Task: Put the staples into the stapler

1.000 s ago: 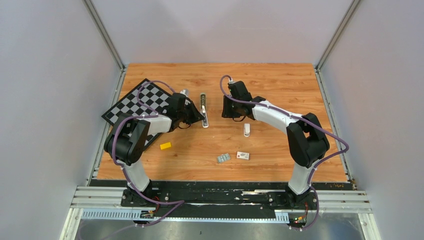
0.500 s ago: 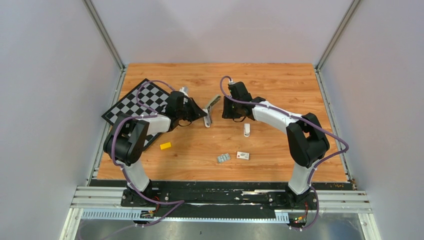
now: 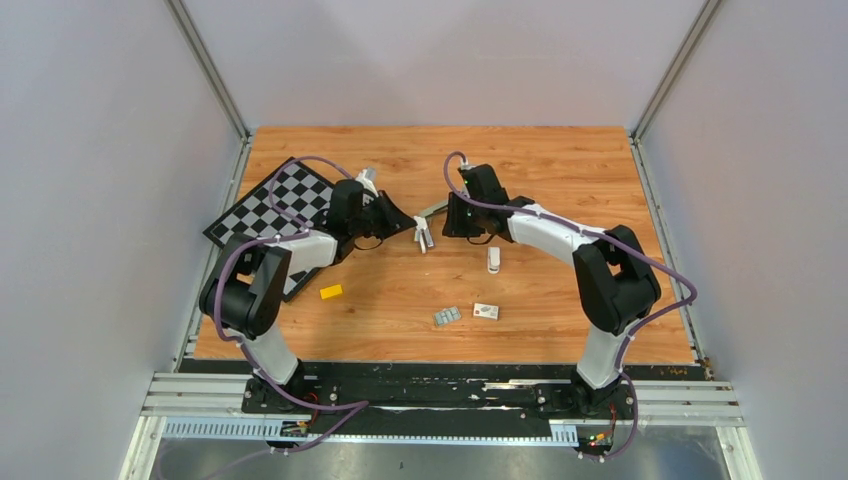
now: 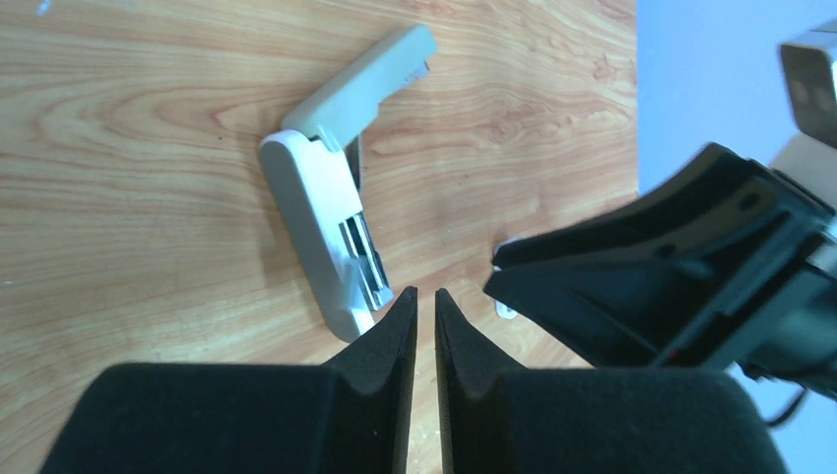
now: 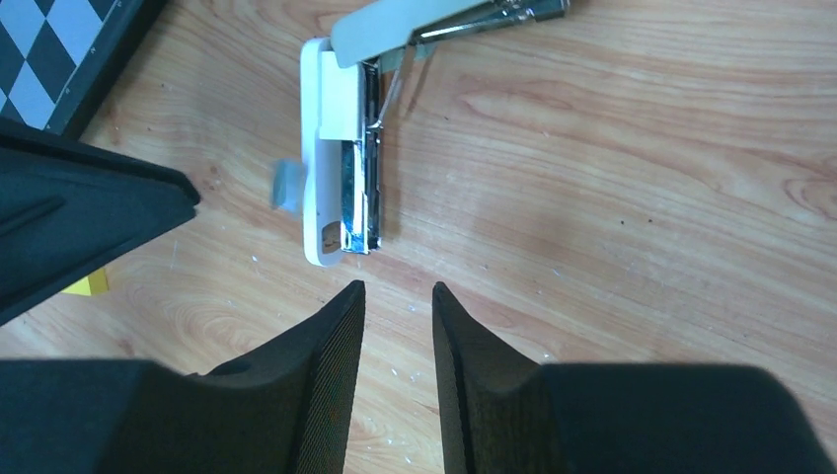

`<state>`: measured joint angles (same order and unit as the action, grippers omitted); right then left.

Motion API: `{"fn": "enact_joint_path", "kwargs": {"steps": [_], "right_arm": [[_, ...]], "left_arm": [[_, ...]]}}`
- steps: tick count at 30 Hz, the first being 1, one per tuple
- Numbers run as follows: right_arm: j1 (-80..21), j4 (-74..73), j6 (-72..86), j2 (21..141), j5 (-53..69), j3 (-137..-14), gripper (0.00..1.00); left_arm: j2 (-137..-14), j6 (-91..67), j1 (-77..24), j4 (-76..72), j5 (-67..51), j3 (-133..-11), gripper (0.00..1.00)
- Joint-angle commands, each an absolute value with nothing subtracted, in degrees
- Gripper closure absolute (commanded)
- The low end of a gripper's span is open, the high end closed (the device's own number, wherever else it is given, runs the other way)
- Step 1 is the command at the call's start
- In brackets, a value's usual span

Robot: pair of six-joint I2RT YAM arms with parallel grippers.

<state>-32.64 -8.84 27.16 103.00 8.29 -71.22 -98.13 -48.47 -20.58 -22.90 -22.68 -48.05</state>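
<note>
stapler [image 5: 334, 158] splayed v-shaped, pale plastic, shiny metal inside

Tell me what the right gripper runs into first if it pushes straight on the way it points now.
Most likely the stapler: its opened base lies just ahead of the right gripper, a little left of its centre line. Height is unclear from these views, so it might pass over it.

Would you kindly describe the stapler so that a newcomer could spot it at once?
On the table, look right of the checkerboard. The stapler lies there: the only hinged thing, swung open with its metal channel showing.
</note>
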Motion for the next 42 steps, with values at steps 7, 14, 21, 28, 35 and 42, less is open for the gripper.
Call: {"fn": "enact_joint_path", "kwargs": {"steps": [7,14,21,28,35,42], "right_arm": [[-26.66,-4.99,27.51,91.2,9.87,-60.58,0.64],[-26.36,-8.42,26.4,88.37,8.75,-59.69,0.64],[-26.37,-8.14,26.57,88.2,9.63,-59.66,0.64],[-26.36,-8.4,26.44,87.28,10.15,-59.42,0.64],[-26.36,-8.5,25.96,86.6,10.81,-59.68,0.64],[-26.37,-8.56,25.57,86.64,10.72,-59.59,0.64]], "left_arm": [[-96.0,-49.48,-24.31,-27.81,-26.66,-45.47,0.86],[-92.92,-41.68,-24.79,-13.65,-16.07,-48.52,0.82],[-93.46,-34.8,-24.79,-1.14,-7.64,-55.24,0.62],[-98.36,-32.15,-25.71,3.1,-7.86,-61.41,0.62],[-103.74,-34.43,-26.63,0.28,-11.06,-61.83,0.67],[-106.35,-34.92,-27.57,-3.24,-13.0,-61.75,0.67]]}}
